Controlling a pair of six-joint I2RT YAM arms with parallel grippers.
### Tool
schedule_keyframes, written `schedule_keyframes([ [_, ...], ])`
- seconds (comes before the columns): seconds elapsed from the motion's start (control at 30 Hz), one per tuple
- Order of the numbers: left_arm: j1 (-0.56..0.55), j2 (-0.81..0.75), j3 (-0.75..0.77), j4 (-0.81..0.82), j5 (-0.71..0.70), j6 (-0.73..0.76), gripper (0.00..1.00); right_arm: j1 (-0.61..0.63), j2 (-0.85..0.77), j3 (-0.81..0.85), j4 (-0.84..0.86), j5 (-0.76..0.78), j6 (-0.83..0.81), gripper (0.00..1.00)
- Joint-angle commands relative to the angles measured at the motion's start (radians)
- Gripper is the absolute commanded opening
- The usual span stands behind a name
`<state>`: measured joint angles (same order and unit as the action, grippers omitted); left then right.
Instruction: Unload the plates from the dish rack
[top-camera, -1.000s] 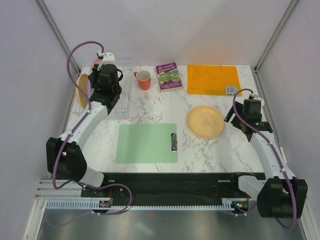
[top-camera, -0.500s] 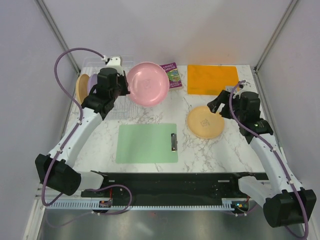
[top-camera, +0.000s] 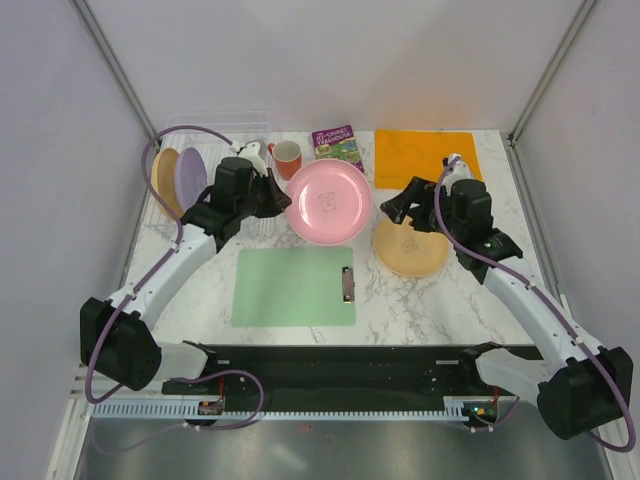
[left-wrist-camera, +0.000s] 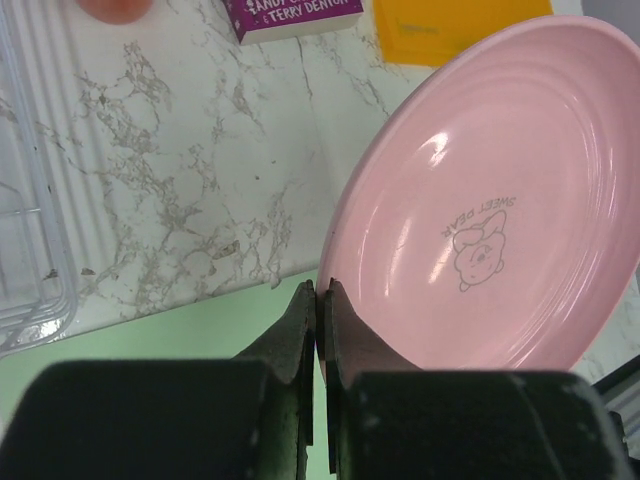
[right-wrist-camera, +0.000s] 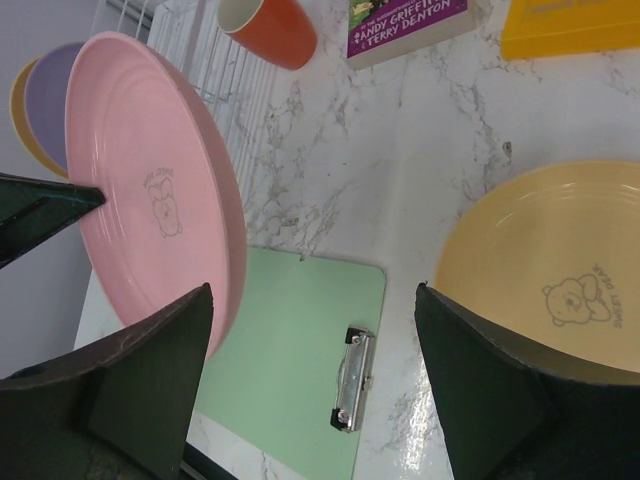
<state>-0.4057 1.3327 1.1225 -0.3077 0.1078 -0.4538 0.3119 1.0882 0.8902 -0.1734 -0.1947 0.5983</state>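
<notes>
My left gripper (top-camera: 281, 197) is shut on the left rim of the pink plate (top-camera: 329, 201) and holds it tilted above the table's middle. The left wrist view shows the jaws (left-wrist-camera: 321, 295) pinching the rim of that plate (left-wrist-camera: 490, 200). My right gripper (top-camera: 396, 208) is open and empty, just right of the pink plate (right-wrist-camera: 150, 190) and over the far edge of the tan-yellow plate (top-camera: 412, 250), which lies flat on the table. The dish rack (top-camera: 215, 135) at the back left holds the yellow-orange plate (top-camera: 163, 180) and the lilac plate (top-camera: 189, 175) upright.
An orange-red mug (top-camera: 287, 158) and a purple book (top-camera: 336, 143) stand behind the pink plate. An orange folder (top-camera: 425, 155) lies at the back right. A green clipboard (top-camera: 295, 286) lies at the front middle, below the held plate.
My left gripper has lifted the pink plate out of the rack and carried it right, toward the middle. My right arm has swung left toward the plate with its jaws open.
</notes>
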Motion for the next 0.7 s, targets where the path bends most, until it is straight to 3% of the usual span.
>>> schedule_keyframes([
  [0.0, -0.025, 0.010, 0.003, 0.091, 0.044, -0.069, 0.02, 0.041, 0.019, -0.007, 0.080, -0.014, 0.034, 0.88],
  [0.27, -0.045, 0.046, -0.001, 0.096, 0.029, -0.075, 0.02, 0.101, 0.055, 0.000, 0.097, 0.005, 0.043, 0.88],
  [0.37, -0.054, 0.043, -0.001, 0.099, 0.035, -0.072, 0.02, 0.115, 0.078, -0.007, 0.110, 0.008, 0.047, 0.84],
  [0.4, -0.054, 0.037, -0.001, 0.099, 0.036, -0.072, 0.02, 0.115, 0.084, -0.007, 0.110, 0.009, 0.050, 0.75],
  [0.5, -0.058, 0.016, -0.007, 0.123, 0.072, -0.074, 0.02, 0.116, 0.111, -0.013, 0.117, 0.014, 0.049, 0.70],
  [0.6, -0.056, -0.009, -0.038, 0.159, 0.096, -0.074, 0.02, 0.116, 0.130, -0.016, 0.121, 0.023, 0.046, 0.50],
  [0.63, -0.056, -0.015, -0.043, 0.162, 0.096, -0.071, 0.02, 0.115, 0.133, -0.016, 0.123, 0.027, 0.043, 0.38],
  [0.67, -0.056, -0.018, -0.047, 0.165, 0.095, -0.066, 0.02, 0.116, 0.134, -0.014, 0.123, 0.034, 0.038, 0.18],
])
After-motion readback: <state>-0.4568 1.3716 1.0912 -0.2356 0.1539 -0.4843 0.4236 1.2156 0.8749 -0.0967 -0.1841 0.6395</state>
